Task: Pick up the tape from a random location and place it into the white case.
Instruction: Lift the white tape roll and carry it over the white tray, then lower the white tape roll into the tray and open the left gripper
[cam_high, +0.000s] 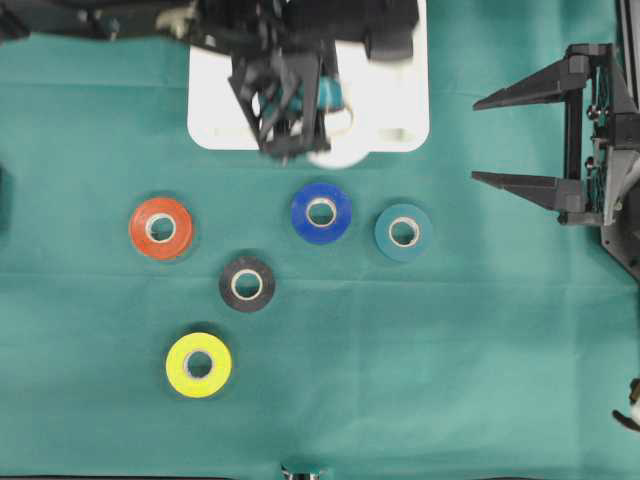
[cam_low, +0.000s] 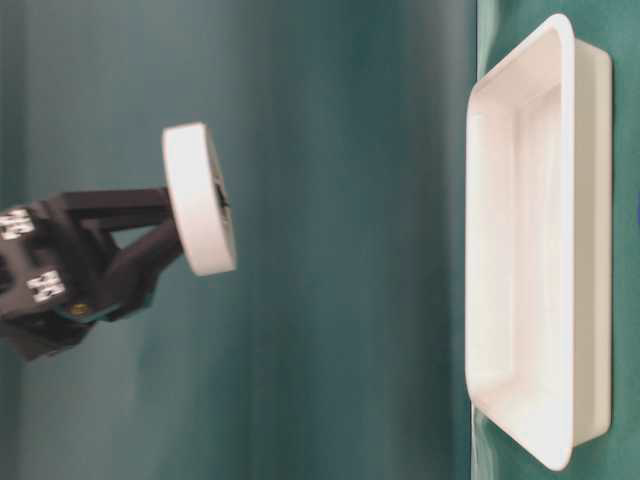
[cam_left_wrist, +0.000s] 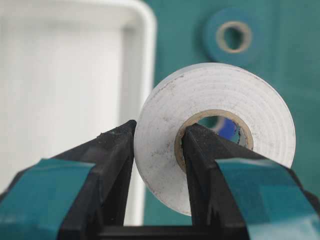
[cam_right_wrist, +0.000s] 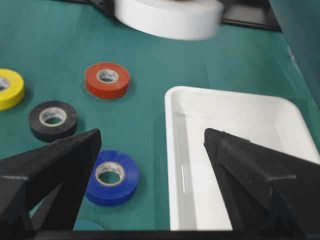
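My left gripper (cam_left_wrist: 159, 135) is shut on a white tape roll (cam_left_wrist: 210, 95), one finger through the cardboard core and the other against the outer face. From overhead the left gripper (cam_high: 298, 140) hangs over the near edge of the white case (cam_high: 212, 100), the white tape (cam_high: 340, 156) showing just below it. At table level the tape (cam_low: 200, 200) is held up in the air, well apart from the white case (cam_low: 540, 230). My right gripper (cam_high: 477, 140) stands open at the right side of the table, nothing between its fingers, looking toward the case (cam_right_wrist: 240, 130).
Other rolls lie flat on the green cloth: red (cam_high: 160, 227), black (cam_high: 247, 284), yellow (cam_high: 198, 365), blue (cam_high: 321, 212) and teal (cam_high: 403, 232). Blue and teal lie nearest the case's front edge.
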